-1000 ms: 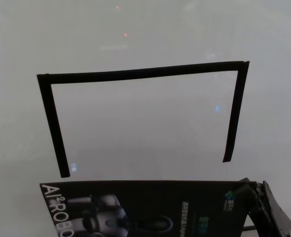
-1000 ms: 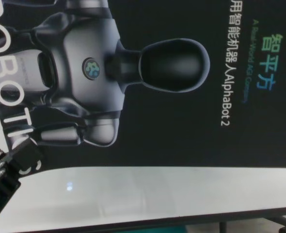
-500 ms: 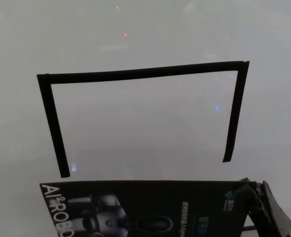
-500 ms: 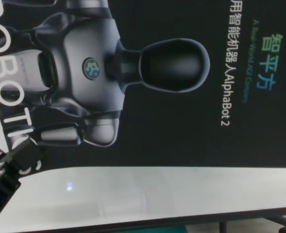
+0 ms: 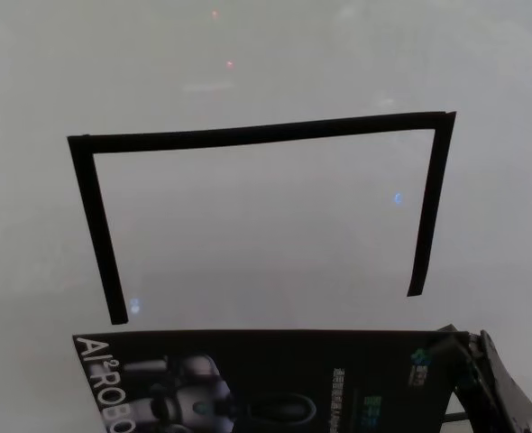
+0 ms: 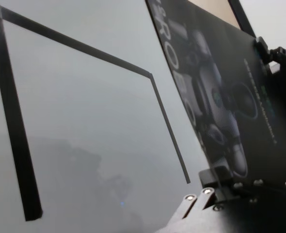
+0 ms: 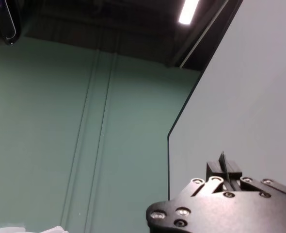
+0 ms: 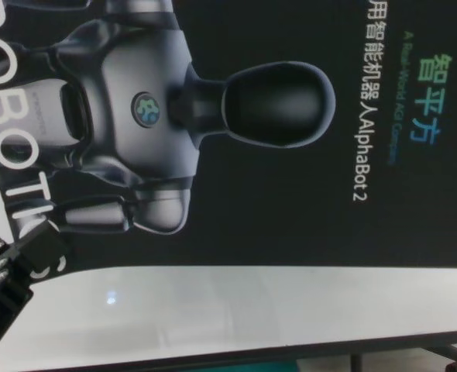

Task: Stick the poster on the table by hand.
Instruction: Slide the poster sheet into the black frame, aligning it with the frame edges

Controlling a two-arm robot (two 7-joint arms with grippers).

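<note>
The poster [image 5: 275, 370], black with a grey robot and white lettering, is held above the near part of the white table [image 5: 266, 54]. It fills most of the chest view [image 8: 290, 194]. My left gripper [image 8: 29, 249] is shut on the poster's edge by the "ROBOTICS" lettering; the left wrist view shows its fingers [image 6: 215, 177] pinching the sheet [image 6: 230, 87]. My right gripper [image 5: 469, 354] is shut on the poster's opposite edge at the lower right. In the right wrist view the thin sheet sits edge-on between its fingers [image 7: 224, 170].
Narrow black strips [image 5: 257, 133] form a three-sided frame on the table, open toward me, just beyond the poster's far edge. The table's near edge [image 8: 252, 353] and a dark leg [image 8: 453, 356] show under the poster. A green wall [image 7: 60, 121] lies past the table's corner.
</note>
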